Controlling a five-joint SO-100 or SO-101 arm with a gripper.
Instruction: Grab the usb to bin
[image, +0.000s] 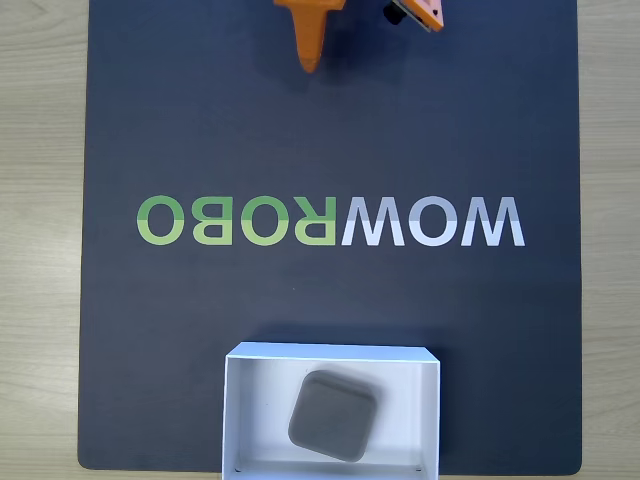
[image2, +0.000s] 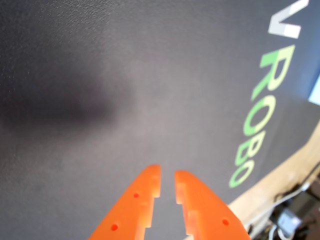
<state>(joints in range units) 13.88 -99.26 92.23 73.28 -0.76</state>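
Fixed view: the usb (image: 333, 415) is lying flat inside the bin (image: 258, 368), turned slightly askew, near the box's middle, at 6 o'clock on the dark mat (image: 200, 120). The gripper (image: 311, 66) is sitting at 12 o'clock at the mat's far edge, well apart from the bin, with the WOWROBO lettering (image: 330, 221) lying between them. Wrist view: the orange fingers (image2: 145, 192) are standing nearly closed, a thin slit showing between them, holding nothing and pointing over bare mat.
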